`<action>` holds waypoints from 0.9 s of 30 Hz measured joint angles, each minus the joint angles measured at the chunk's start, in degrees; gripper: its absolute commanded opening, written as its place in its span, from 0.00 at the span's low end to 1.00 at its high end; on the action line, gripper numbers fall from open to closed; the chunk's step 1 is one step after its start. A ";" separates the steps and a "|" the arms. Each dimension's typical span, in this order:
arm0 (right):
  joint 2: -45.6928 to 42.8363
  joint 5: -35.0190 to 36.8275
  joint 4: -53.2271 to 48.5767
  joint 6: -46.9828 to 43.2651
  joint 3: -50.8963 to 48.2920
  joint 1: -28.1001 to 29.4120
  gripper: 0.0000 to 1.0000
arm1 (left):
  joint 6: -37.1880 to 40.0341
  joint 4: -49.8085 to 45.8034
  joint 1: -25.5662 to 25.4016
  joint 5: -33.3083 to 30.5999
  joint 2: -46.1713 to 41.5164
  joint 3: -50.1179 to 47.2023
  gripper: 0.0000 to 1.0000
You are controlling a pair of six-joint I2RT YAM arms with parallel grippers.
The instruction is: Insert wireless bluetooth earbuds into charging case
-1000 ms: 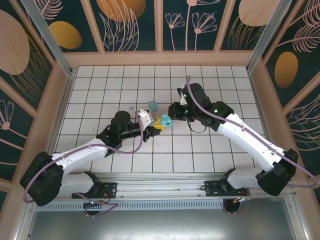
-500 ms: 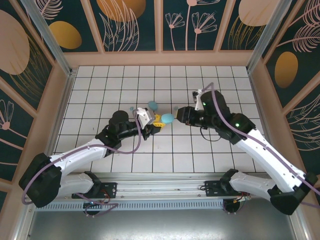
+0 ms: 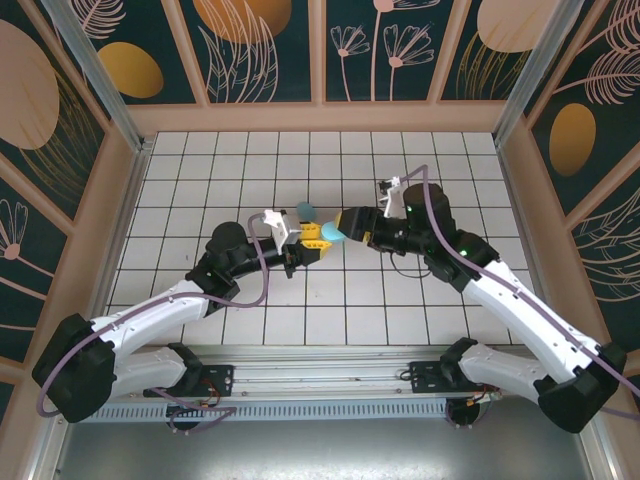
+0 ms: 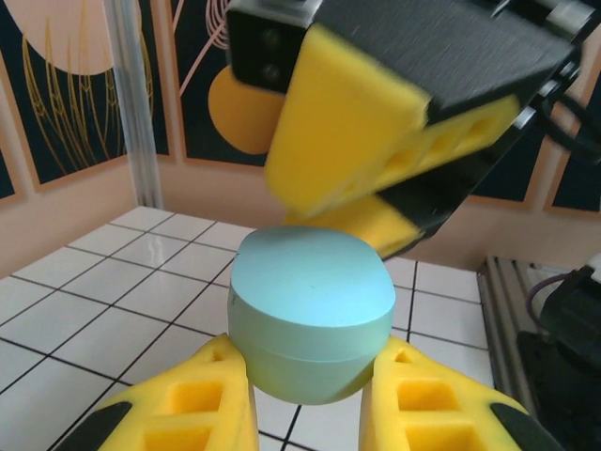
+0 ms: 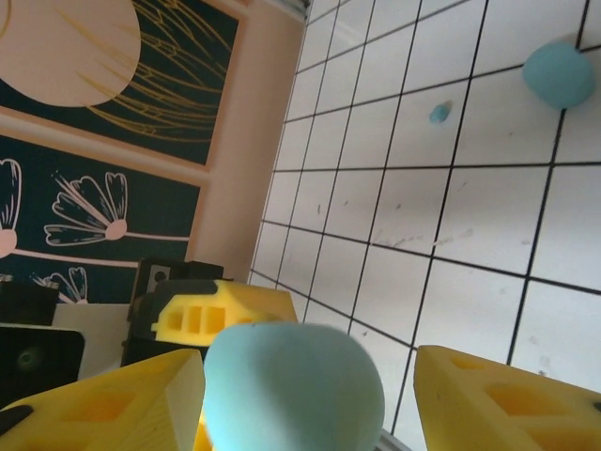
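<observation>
My left gripper (image 3: 316, 241) (image 4: 310, 366) is shut on a light-blue, pebble-shaped charging case (image 3: 332, 235) (image 4: 310, 315), held above the tiles with its lid closed. My right gripper (image 3: 345, 226) (image 5: 310, 399) faces it from the right, jaws open on either side of the case (image 5: 293, 390), with a gap showing at its right finger (image 5: 507, 395). One tiny light-blue earbud (image 5: 439, 114) lies on a tile beyond, apart from both grippers.
A second light-blue case (image 3: 305, 211) (image 5: 559, 73) rests on the tiled floor (image 3: 420, 170) just behind the grippers. Wooden walls (image 3: 320, 118) enclose the floor on three sides. The arms' mounting rail (image 3: 320, 360) runs along the near edge.
My right gripper's jaws have opened; it drew back to the right, then came in around the case again. The left gripper kept the case and rose slightly.
</observation>
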 measured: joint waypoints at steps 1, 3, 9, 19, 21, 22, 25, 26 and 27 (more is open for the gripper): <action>0.52 -0.74 0.74 0.46 -0.15 0.00 0.61 | -0.37 0.52 0.00 0.20 -0.04 0.00 0.05; 1.09 -2.51 3.04 1.62 -0.76 0.00 0.60 | -1.07 1.03 0.02 0.44 -0.26 0.00 0.05; 1.07 -6.40 9.60 4.81 -2.73 -0.39 0.25 | -1.68 1.14 0.02 -0.09 -0.68 -0.02 0.06; 0.72 -7.21 13.42 6.51 -4.76 -1.29 0.11 | 0.17 -0.61 -0.37 -3.37 -0.85 0.20 0.68; 0.74 -7.21 12.87 6.32 -4.79 -2.16 0.11 | 0.83 -1.49 -0.35 -6.12 -1.20 0.20 0.76; 0.74 -7.17 12.52 6.10 -4.79 -3.10 0.11 | 1.09 -2.08 -0.31 -7.28 -1.44 0.20 0.76; 0.76 -6.73 11.02 3.34 -5.01 -7.30 0.10 | 2.27 -5.03 -0.31 -11.52 -2.60 0.20 0.78; 0.81 -7.02 10.80 2.10 -5.46 -9.42 0.10 | 2.71 -6.34 -0.31 -12.98 -2.95 0.20 0.79; 1.05 -7.23 10.82 1.05 -6.16 -11.72 0.09 | 3.06 -7.54 -0.31 -14.40 -3.19 0.20 0.80</action>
